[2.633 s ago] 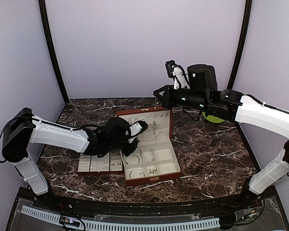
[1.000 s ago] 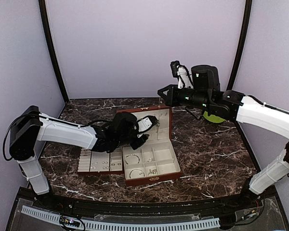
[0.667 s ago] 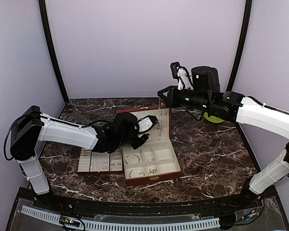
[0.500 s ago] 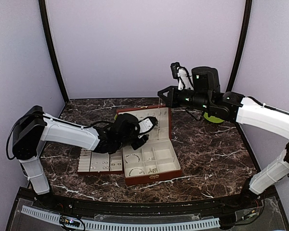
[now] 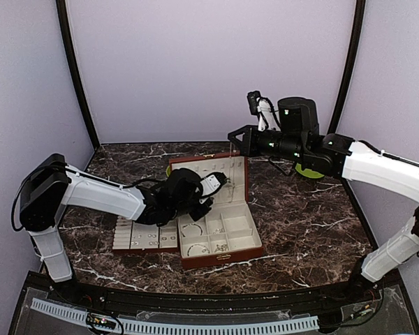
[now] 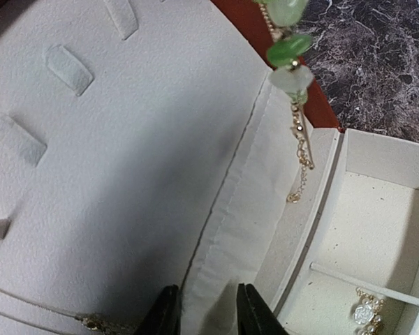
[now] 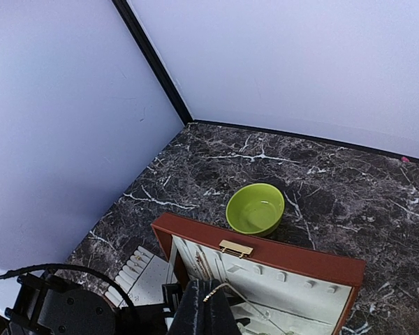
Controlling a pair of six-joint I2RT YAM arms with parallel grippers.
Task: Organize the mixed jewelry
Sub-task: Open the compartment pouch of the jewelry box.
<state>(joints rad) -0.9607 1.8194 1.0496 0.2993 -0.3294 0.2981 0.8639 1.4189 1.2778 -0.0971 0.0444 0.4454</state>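
Note:
The red-brown jewelry box [image 5: 223,259] stands open mid-table, its cream-lined lid [image 5: 208,169] upright. My left gripper [image 5: 211,192] reaches into the box against the lid; in the left wrist view it [image 6: 208,311] is open, with the hem of the lid's cream pocket [image 6: 223,230] between its jaws. My right gripper [image 5: 232,135] hovers above the lid's top edge, shut [image 7: 209,307] on a thin gold chain [image 7: 227,289]. A gold chain with green beads [image 6: 288,49] hangs before the lid. Small silvery pieces [image 5: 197,249] lie in the base compartments.
A cream ring tray [image 5: 145,237] lies left of the box and also shows in the right wrist view [image 7: 136,276]. A lime-green bowl [image 7: 255,209] sits behind the lid, partly hidden by it. Pearly pieces [image 6: 366,317] rest in one compartment.
The left gripper has pushed further right into the box toward the lid and widened its jaws. The right gripper has shifted slightly with the chain, then held still.

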